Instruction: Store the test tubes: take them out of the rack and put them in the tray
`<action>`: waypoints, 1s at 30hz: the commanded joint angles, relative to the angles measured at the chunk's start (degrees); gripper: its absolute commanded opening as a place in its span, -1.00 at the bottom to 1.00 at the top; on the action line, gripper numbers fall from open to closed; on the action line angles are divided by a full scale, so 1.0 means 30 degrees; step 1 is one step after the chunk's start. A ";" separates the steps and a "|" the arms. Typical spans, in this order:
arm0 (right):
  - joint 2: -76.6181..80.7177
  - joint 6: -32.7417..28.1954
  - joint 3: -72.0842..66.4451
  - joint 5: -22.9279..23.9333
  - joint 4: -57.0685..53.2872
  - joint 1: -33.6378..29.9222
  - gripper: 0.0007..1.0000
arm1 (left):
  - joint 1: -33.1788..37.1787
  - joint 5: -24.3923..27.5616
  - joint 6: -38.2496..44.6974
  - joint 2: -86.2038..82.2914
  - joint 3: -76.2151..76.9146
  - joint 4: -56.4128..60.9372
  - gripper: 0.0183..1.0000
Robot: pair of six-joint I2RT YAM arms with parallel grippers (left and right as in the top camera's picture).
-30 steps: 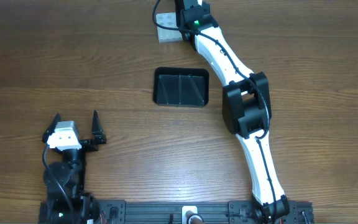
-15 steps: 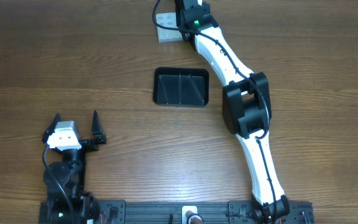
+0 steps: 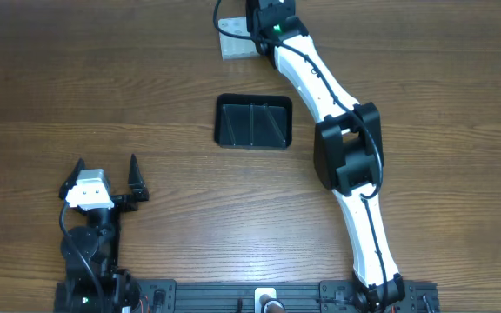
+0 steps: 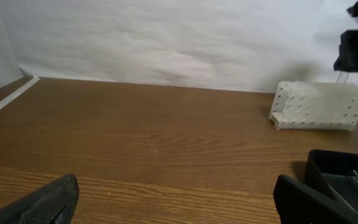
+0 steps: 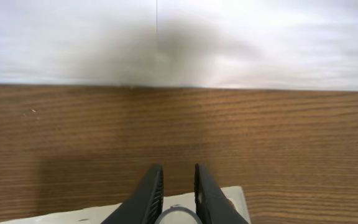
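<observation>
With my right tool pinching a test tube at the rack, I should lift straight up, keeping it vertical.

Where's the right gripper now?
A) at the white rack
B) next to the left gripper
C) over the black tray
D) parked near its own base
A: the right gripper is at the white rack, its fingers on either side of a test tube rim, while the black tray lies apart from it, nearer the bases.
</observation>
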 commanded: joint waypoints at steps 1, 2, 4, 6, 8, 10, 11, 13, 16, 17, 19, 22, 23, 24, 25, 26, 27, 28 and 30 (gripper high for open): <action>-0.1734 -0.0168 0.0248 0.0321 -0.0080 0.0182 -0.71 | 0.0080 0.0124 0.0284 -0.0153 -0.0080 -0.0015 1.00; -0.1858 -0.0175 0.0248 0.0328 -0.0102 0.0182 -0.71 | 0.0080 0.0124 0.0284 -0.0153 -0.0080 -0.0015 1.00; -0.2157 -0.0168 0.0248 0.0328 -0.0197 0.0219 -0.71 | 0.0080 0.0124 0.0277 -0.0153 -0.0080 -0.0015 1.00; -0.2484 -0.0168 0.0248 0.0321 -0.0357 0.0262 -0.71 | 0.0080 0.0124 0.0284 -0.0153 -0.0080 -0.0015 1.00; -0.2871 -0.0168 0.0248 0.0321 -0.0546 0.0321 -0.71 | 0.0080 0.0124 0.0277 -0.0153 -0.0080 -0.0015 1.00; -0.3242 -0.0160 0.0248 0.0321 -0.0743 0.0386 -0.72 | 0.0080 0.0124 0.0284 -0.0153 -0.0080 -0.0015 1.00; -0.3439 -0.0160 0.0248 0.0321 -0.0860 0.0423 -0.71 | 0.0080 0.0124 0.0284 -0.0153 -0.0087 -0.0015 1.00; -0.3803 -0.0153 0.0248 0.0313 -0.1188 0.0525 -0.71 | 0.0080 0.0124 0.0284 -0.0153 -0.0080 -0.0015 0.99; -0.4306 0.0408 0.0248 0.0168 -0.2222 0.0656 -0.70 | 0.0080 0.0124 0.0284 -0.0153 -0.0080 -0.0015 1.00; -0.4452 0.0648 0.0248 0.0051 -0.2754 0.0678 -0.71 | 0.0080 0.0124 0.0277 -0.0153 -0.0080 -0.0015 1.00; -0.4670 0.1392 0.0248 -0.0299 -0.4065 0.0758 -0.71 | 0.0080 0.0124 0.0284 -0.0153 -0.0080 -0.0015 0.99; -0.4867 0.2433 0.0248 -0.1297 -0.6972 0.0903 -0.75 | 0.0080 0.0124 0.0277 -0.0153 -0.0080 -0.0015 1.00; -0.4867 0.2812 0.0248 -0.1508 -0.7912 0.0976 -0.75 | 0.0080 0.0124 0.0277 -0.0153 -0.0080 -0.0015 1.00; -0.4867 0.3191 0.0248 -0.1778 -0.9180 0.1100 -0.76 | 0.0080 0.0124 0.0277 -0.0153 -0.0080 -0.0015 1.00; -0.4867 0.3366 0.0248 -0.2004 -1.0091 0.1202 -0.76 | 0.0080 0.0124 0.0284 -0.0153 -0.0080 -0.0015 1.00; -0.4867 0.3614 0.0240 -0.2222 -1.0950 0.1311 -0.77 | 0.0080 0.0124 0.0284 -0.0153 -0.0080 -0.0015 1.00; -0.4860 0.3891 0.0240 -0.2448 -1.1861 0.1428 -0.78 | 0.0080 0.0124 0.0284 -0.0153 -0.0080 -0.0015 0.99; -0.4860 0.4182 0.0240 -0.2579 -1.2604 0.1508 -0.79 | 0.0080 0.0124 0.0284 -0.0153 -0.0080 -0.0015 1.00; -0.4860 0.4794 0.0233 -0.2958 -1.3916 0.1610 -0.82 | 0.0080 0.0124 0.0277 -0.0153 -0.0080 -0.0015 1.00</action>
